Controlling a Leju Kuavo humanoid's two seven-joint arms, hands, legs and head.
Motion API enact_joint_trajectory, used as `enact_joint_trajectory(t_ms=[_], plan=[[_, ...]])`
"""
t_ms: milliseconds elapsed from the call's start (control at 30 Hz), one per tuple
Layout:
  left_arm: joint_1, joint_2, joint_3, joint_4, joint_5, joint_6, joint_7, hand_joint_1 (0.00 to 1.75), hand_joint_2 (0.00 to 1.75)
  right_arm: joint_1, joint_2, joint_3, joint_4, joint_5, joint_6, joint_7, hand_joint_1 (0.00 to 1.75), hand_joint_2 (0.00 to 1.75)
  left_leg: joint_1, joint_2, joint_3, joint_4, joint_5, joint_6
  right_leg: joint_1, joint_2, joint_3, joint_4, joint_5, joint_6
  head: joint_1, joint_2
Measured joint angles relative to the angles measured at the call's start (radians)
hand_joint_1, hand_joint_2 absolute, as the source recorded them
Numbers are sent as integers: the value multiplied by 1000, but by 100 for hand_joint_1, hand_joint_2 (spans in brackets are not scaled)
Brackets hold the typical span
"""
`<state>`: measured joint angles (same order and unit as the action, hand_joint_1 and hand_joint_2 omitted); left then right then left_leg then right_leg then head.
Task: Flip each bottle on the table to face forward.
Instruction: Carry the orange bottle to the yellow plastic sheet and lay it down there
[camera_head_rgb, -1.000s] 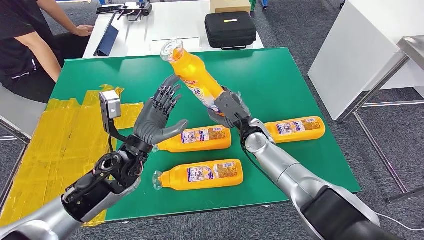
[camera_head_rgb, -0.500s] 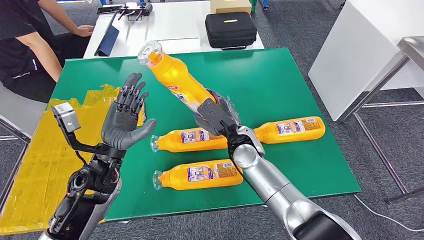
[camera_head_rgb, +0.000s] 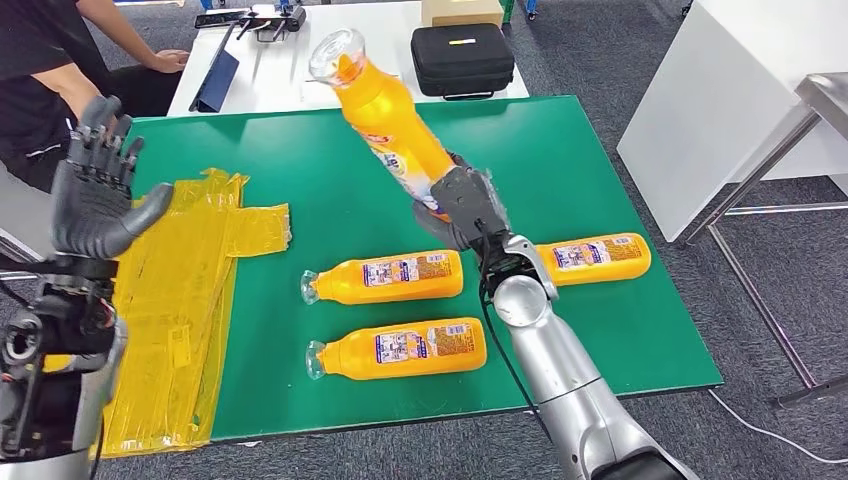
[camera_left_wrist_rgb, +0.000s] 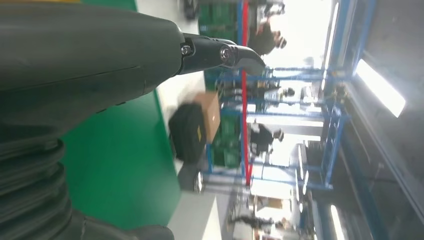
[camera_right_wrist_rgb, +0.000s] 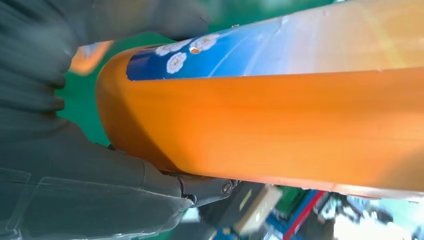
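Since a moment ago, my left hand (camera_head_rgb: 95, 195) has swung away to the left, off the green surface (camera_head_rgb: 560, 160), and stands raised with fingers spread, holding nothing; I judge it has cleared out to give the turn room. My right hand (camera_head_rgb: 462, 205) is clenched round the base of the lifted bottle (camera_head_rgb: 385, 125), tilted with its neck up and away, off the surface so it can be turned. Three more bottles (camera_head_rgb: 385, 278) lie flat on the surface below it, labels up. Yellow sheeting (camera_head_rgb: 190, 290) covers the surface's left side.
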<state>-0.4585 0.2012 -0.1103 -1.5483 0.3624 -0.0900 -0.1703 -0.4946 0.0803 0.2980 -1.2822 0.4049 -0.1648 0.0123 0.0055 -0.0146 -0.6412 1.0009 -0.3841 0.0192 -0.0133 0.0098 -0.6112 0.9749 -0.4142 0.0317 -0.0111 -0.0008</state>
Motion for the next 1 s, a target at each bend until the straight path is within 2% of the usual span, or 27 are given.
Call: enact_joint_trajectory(t_ms=[167,467,633,833,933,1000], plan=[[-93,68,24,73,26,-21,14,0,175,-5,-3,-61,-12,8,18,-8,175,175,0,1,1,0,0,0,0,0,0,0,0,0,0,0],[-141,121,3,145,57,-25,7,0,175,-6,-2,-80,-14,12,19,-20,175,175,0,1,0,0,0,0,0,0,0,0,0,0,0,0],[-155,134,-9,165,61,-26,5,0,175,-7,-2,-80,-14,14,19,-21,175,175,0,1,0,0,0,0,0,0,0,0,0,0,0,0],[-156,161,-36,180,120,-21,-7,0,175,-9,-2,-79,-13,5,15,-33,175,175,0,1,0,0,0,0,0,1,0,0,0,0,0,0],[-122,211,-68,174,220,-8,-35,0,175,-14,-2,-75,-11,-3,2,-42,175,175,0,3,0,0,0,0,0,2,0,1,0,0,0,0],[-47,258,-71,136,280,-4,-69,0,175,-11,-3,-72,-11,-4,-10,-44,175,175,0,7,1,-1,-2,-2,0,6,0,1,0,0,0,0]])
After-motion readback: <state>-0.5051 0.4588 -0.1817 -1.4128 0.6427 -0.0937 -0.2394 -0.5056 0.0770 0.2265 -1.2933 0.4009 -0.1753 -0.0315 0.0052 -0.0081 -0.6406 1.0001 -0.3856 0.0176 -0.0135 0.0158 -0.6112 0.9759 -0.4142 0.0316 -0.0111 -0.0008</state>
